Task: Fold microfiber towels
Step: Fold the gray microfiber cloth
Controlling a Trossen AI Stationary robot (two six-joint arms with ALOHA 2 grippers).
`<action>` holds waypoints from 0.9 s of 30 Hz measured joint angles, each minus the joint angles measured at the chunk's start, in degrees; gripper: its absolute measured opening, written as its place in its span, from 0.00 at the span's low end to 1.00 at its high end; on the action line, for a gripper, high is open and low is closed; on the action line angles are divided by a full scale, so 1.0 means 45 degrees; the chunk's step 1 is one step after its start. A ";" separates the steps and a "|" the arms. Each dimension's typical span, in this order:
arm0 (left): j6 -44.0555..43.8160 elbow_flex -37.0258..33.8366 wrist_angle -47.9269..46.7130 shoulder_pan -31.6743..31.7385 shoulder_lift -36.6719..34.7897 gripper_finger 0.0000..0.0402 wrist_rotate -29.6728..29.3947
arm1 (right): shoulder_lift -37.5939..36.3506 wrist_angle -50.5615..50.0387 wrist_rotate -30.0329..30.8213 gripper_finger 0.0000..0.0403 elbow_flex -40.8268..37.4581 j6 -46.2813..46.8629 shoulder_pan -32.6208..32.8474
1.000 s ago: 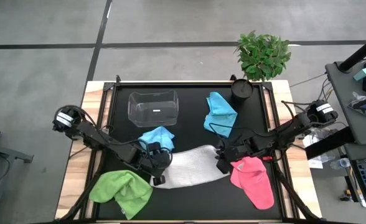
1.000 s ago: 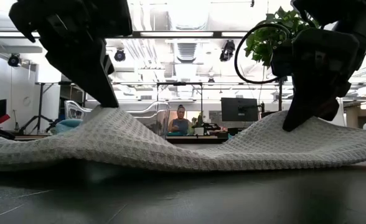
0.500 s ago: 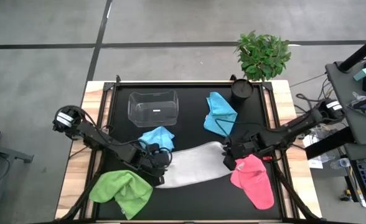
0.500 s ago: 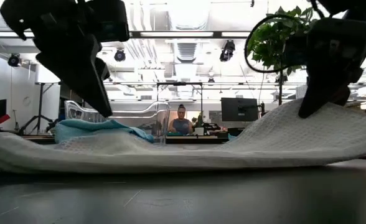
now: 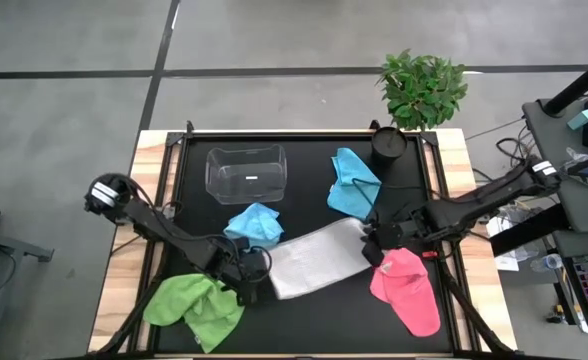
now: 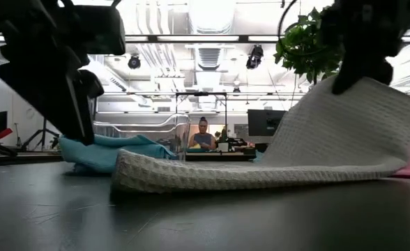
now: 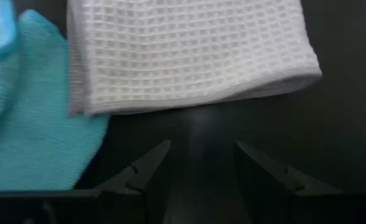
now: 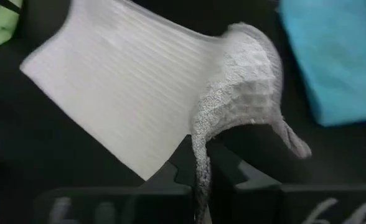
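We are pinching the grey-white towel's [image 5: 317,260] raised edge in our closed right gripper [image 8: 198,177], its body trailing toward our open, empty left gripper [image 7: 198,163], and we are judging a level, untwisted carry best.

We see a black-topped table [image 5: 304,315] with wooden edges, a clear tub [image 5: 246,172] on it, one blue towel [image 5: 253,223] just beside the tub, another blue towel [image 5: 353,183] farther off, grey-white towel [image 5: 314,258], pink towel [image 5: 406,288], green towel [image 5: 194,305], dark pot [image 5: 387,144] at the table's back right.
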 joint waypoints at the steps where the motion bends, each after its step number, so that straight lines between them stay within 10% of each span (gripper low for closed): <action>1: 0.0001 -0.0019 0.0246 -0.0005 0.0088 0.39 -0.0035 | 0.0353 0.0473 -0.0025 0.02 0.0025 -0.0095 0.0000; 10: 0.0059 -0.0262 0.1220 -0.0005 0.0829 0.39 -0.0067 | 0.4157 0.6809 -0.1259 0.02 0.0665 -0.1527 -0.0114; 27: 0.0024 -0.0811 0.2648 -0.0010 0.1262 0.39 -0.0388 | 0.9937 0.6848 -0.1214 0.02 0.5695 -0.4289 -0.0917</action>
